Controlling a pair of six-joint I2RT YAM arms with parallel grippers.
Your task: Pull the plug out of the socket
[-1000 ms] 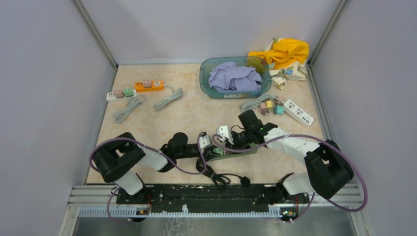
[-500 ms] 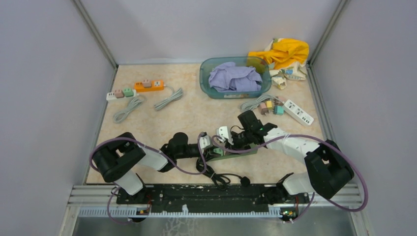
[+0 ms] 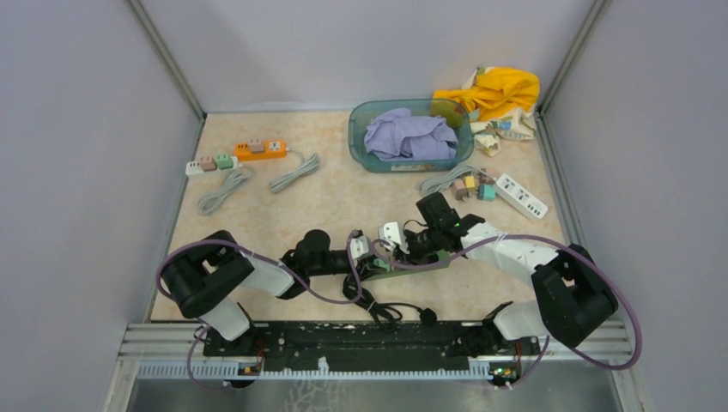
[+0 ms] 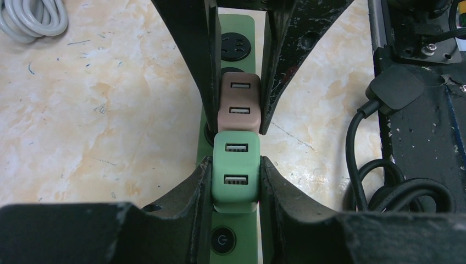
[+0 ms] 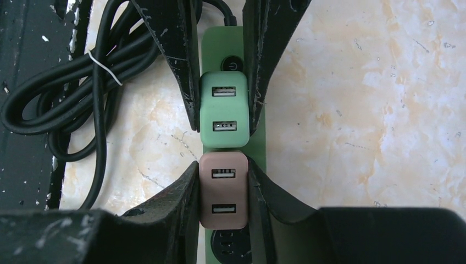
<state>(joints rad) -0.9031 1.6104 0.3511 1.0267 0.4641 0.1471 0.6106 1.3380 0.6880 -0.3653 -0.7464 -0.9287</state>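
barely any change from a second ago: left wrist has stayed put in the overhead view, right arm as it was. green power strip (image 4: 247, 25) lies flat on the marbled table (image 4: 110, 110), near the arm bases, between the two wrists. two usb plugs sit on it end to end, touching: green plug (image 4: 235, 190) next to the power button (image 4: 222, 240), brown plug (image 4: 238, 102) just beyond, a bare socket (image 4: 237, 47) past that. left gripper (image 4: 235, 165) closed tight on the green plug, one finger on each long side. right gripper (image 5: 222, 181) clamped likewise on the brown plug from the opposite end, the two pairs of fingers nearly tip to tip. both plugs look seated on the strip. coiled black cable (image 5: 82, 82) beside the strip. far side of table: teal basin (image 3: 354, 129) holding lavender cloth (image 3: 408, 136).
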